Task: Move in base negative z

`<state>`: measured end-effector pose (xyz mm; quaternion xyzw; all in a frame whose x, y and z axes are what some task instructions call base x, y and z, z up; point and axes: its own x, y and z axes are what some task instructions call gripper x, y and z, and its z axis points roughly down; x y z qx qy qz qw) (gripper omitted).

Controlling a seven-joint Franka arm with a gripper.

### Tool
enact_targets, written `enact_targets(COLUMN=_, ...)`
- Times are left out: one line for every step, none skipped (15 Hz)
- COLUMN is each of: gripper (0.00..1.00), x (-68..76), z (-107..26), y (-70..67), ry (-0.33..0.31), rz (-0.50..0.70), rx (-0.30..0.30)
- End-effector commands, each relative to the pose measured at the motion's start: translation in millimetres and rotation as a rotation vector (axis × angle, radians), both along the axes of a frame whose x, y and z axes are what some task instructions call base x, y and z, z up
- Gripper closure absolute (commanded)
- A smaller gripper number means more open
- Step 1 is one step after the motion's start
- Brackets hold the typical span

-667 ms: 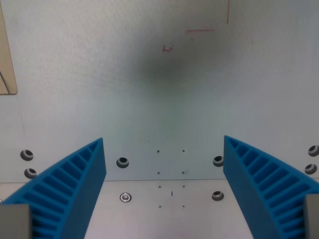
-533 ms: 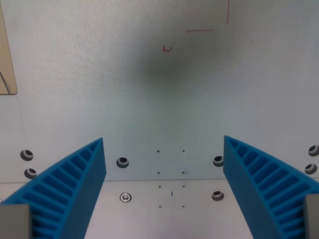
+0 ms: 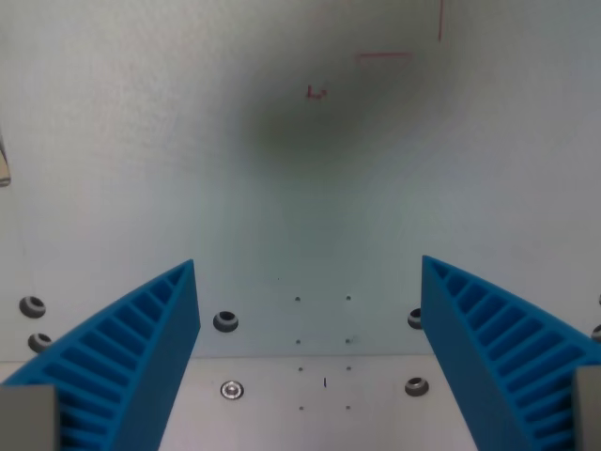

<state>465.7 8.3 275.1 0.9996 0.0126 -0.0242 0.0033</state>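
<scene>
My gripper (image 3: 310, 282) is open and holds nothing. Its two blue ribbed fingers rise from the bottom corners of the wrist view, one finger (image 3: 131, 357) at the wrist view's left and the other (image 3: 498, 357) at the wrist view's right. Between and beyond them lies a pale grey-white table surface (image 3: 300, 188). A soft dark shadow (image 3: 310, 122) falls on it in the upper middle. Faint red marks (image 3: 316, 92) are drawn near the top.
Several bolt holes (image 3: 225, 321) and a bright screw (image 3: 231, 389) sit in a metal plate (image 3: 310, 395) along the bottom. A beige edge (image 3: 4, 167) shows at the far left. A red line (image 3: 440, 19) is at the top right.
The whole scene has spread outward: the beige piece has slid nearly out at the left, the holes have moved apart and lower. The camera has come closer to the surface. The fingers stay open.
</scene>
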Motion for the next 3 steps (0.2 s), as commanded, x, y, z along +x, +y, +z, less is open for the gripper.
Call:
enact_targets(gripper=0.0, x=-3.3, z=-11.6, y=0.2, ry=-0.044, rz=0.0, rx=0.004)
enact_targets(gripper=0.0, x=-2.8, z=-16.6, y=0.2, ry=-0.044, rz=0.0, rx=0.004)
enact_targets(gripper=0.0, x=-2.2, z=-21.6, y=0.3, ry=-0.044, rz=0.0, rx=0.004)
